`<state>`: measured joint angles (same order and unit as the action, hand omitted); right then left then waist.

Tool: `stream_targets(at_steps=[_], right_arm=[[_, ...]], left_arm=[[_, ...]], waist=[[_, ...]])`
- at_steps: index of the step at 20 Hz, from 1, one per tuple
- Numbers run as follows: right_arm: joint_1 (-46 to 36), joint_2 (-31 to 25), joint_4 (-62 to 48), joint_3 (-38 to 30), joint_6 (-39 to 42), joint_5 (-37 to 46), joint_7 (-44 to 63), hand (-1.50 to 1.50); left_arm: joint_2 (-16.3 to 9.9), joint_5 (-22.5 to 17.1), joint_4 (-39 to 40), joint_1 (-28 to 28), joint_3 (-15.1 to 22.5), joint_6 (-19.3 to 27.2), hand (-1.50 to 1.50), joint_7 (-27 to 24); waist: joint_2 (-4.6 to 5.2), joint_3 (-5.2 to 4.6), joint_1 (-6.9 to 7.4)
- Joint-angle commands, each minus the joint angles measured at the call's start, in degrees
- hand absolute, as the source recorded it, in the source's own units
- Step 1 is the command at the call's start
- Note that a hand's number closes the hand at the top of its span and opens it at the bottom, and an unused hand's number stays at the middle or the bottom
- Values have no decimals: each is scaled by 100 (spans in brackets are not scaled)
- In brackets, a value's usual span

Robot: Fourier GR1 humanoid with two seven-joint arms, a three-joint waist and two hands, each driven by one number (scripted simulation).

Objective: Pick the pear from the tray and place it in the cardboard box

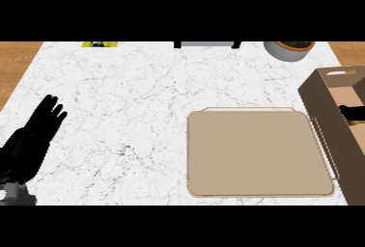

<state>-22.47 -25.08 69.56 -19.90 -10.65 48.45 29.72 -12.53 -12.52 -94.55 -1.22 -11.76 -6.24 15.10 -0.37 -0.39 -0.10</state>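
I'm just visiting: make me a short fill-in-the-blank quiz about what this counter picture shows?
1. The tray has ____ lying on it.
2. The cardboard box stands at the tray's ____ side.
3. The open left hand rests over the ____ countertop.

Missing words: nothing; right; marble

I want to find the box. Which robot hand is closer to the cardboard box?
Right. The right hand shows as a dark shape inside the cardboard box. The left hand rests open far across the counter, at the left edge.
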Motion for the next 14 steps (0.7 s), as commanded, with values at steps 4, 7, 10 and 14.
stream_targets(at_steps=[4,7,10,14], right_arm=[[145,494,909,-858,-1379,-733,-194,-150],[353,585,1360,-1121,-1567,-1174,-445,-150],[986,619,1983,-1413,-1340,-1691,-506,-150],[1473,121,2125,-2216,-731,-2709,-747,-150]], left_arm=[[-82,-133,-2,-67,-174,44,0,210],[-46,-26,12,-167,-93,56,0,108],[126,10,-136,24,-8,134,0,137],[68,204,20,-223,80,194,0,226]], waist=[[6,43,-66],[15,41,-73],[12,39,-69],[22,42,-104]])
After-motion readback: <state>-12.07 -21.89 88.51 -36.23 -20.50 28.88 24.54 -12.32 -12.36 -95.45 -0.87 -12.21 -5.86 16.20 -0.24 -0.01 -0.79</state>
